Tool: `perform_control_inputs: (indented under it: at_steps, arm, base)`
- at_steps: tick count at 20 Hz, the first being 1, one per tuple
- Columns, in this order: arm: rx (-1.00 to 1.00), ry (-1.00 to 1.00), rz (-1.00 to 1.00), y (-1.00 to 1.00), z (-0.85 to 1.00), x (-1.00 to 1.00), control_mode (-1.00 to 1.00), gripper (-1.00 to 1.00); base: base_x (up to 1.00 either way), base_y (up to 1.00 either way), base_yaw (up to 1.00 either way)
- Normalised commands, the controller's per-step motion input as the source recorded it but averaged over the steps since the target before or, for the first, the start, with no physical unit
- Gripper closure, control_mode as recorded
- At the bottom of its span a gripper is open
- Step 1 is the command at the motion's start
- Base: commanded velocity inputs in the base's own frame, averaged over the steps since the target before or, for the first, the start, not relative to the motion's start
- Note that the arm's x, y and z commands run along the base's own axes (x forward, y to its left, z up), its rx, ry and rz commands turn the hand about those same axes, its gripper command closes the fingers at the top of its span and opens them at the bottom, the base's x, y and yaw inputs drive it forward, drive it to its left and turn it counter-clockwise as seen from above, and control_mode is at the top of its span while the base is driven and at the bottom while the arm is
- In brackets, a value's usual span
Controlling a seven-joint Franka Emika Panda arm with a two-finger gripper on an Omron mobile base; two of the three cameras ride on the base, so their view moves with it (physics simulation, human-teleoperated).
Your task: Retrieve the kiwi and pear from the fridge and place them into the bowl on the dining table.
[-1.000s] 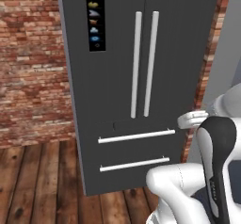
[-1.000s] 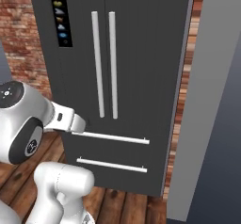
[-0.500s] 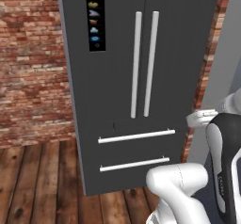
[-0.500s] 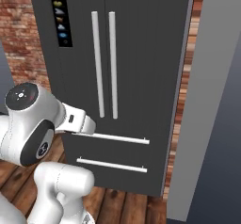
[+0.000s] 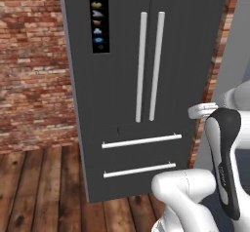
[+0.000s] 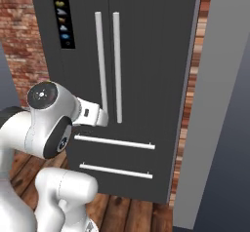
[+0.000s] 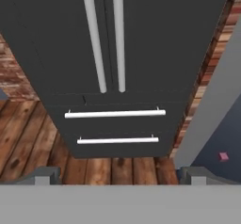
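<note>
The fridge (image 5: 195, 55) (image 6: 156, 55) (image 7: 164, 53) stands straight ahead, tall and dark grey, with both upper doors and both drawers closed. Two long white bar handles (image 5: 149, 65) meet at the door seam, and each drawer carries a white bar (image 5: 141, 141). A black icon strip (image 5: 98, 16) runs down the left door. My gripper (image 7: 121, 176) is open with nothing between its fingertips (image 7: 44, 174), a short way from the drawers and facing them. The kiwi, pear, bowl and dining table are out of view.
A brick wall (image 5: 29, 70) flanks the fridge on the left, and a narrow brick strip (image 6: 190, 104) and a plain grey panel (image 6: 219, 104) on the right. The floor (image 5: 39, 187) is wood planks. A tiny pink cube (image 7: 223, 156) lies low at the right.
The arm's upper joint and hand have shifted a little toward the fridge and slightly upward. The fridge stays closed and the gripper stays open.
</note>
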Motion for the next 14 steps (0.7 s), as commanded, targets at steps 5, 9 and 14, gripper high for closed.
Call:
perform_control_inputs:
  at_steps: [5, 9, 14]
  arm:
    - [0.00, -0.10, 0.00, 0.00, 0.00, 0.73, -1.00, -1.00]
    - [0.00, -0.06, 0.00, 0.00, 0.07, 0.53, -1.00, -1.00]
    - [0.00, 0.00, 0.00, 0.00, 0.26, 0.57, -1.00, -1.00]
  base:
    - [0.00, 0.00, 0.00]
    - [0.00, 0.00, 0.00]
    - [0.00, 0.00, 0.00]
